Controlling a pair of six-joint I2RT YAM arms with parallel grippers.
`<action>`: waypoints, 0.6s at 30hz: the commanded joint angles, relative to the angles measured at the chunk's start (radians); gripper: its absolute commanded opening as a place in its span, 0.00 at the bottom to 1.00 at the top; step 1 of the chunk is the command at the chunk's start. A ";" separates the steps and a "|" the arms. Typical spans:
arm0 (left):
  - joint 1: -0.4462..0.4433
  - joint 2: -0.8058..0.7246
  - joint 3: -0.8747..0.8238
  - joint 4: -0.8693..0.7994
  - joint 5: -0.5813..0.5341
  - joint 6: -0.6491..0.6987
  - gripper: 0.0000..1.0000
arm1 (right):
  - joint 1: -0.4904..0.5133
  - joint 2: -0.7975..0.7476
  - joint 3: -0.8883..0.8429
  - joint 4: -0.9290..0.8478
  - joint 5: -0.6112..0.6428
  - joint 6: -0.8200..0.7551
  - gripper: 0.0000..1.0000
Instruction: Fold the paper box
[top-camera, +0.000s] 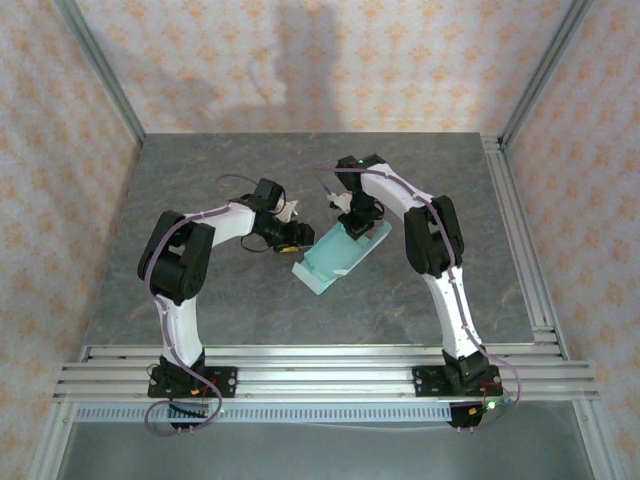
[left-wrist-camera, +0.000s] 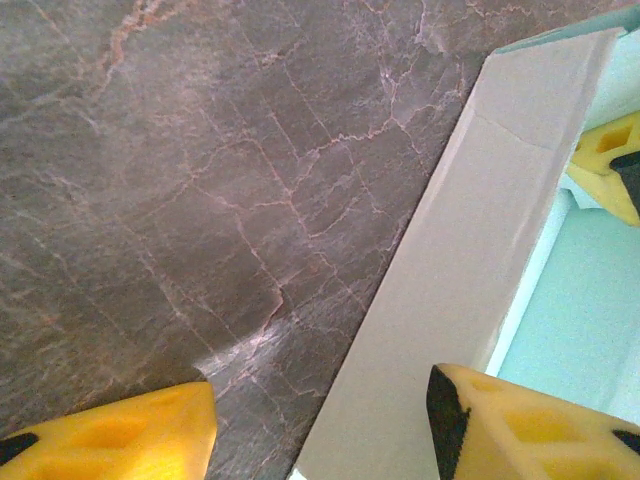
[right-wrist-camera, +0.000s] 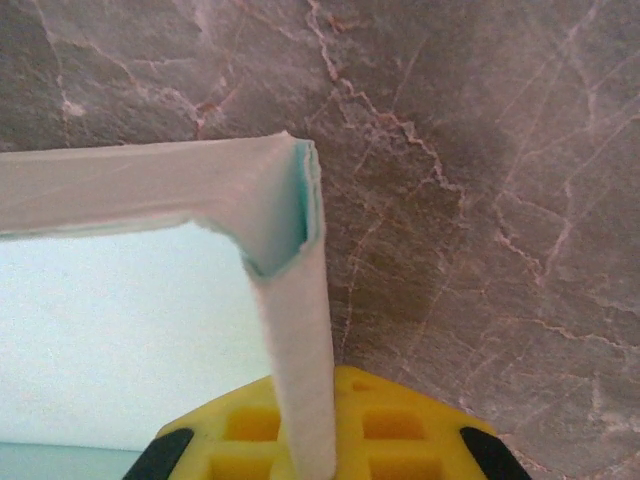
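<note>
The paper box (top-camera: 333, 258) is pale mint-green card lying mid-table with raised side walls. My right gripper (top-camera: 355, 226) sits at its far corner, shut on an upright wall. In the right wrist view the wall's edge (right-wrist-camera: 300, 330) runs down between the yellow fingers (right-wrist-camera: 400, 430) of the right gripper (right-wrist-camera: 310, 445), beside a folded corner (right-wrist-camera: 275, 205). My left gripper (top-camera: 291, 238) is at the box's left side. In the left wrist view it (left-wrist-camera: 320, 410) stands open, straddling the pale side wall (left-wrist-camera: 470, 250), one finger (left-wrist-camera: 120, 435) over the table, the other (left-wrist-camera: 530, 425) inside the box.
The dark marbled tabletop (top-camera: 230, 290) surrounds the box. A metal rail (top-camera: 320, 375) runs along the near edge and another (top-camera: 520, 240) along the right side. Patterned walls enclose the space. The right gripper's yellow finger (left-wrist-camera: 610, 165) shows across the box in the left wrist view.
</note>
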 joint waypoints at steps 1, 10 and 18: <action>-0.044 0.001 -0.010 0.040 0.015 -0.003 0.59 | 0.001 -0.025 -0.023 0.059 0.039 0.032 0.02; 0.007 -0.164 -0.101 0.142 -0.071 -0.052 0.63 | 0.007 -0.222 -0.275 0.376 -0.002 -0.029 0.01; -0.018 -0.028 -0.030 0.081 -0.038 -0.047 0.62 | 0.039 -0.128 -0.190 0.304 0.081 -0.071 0.02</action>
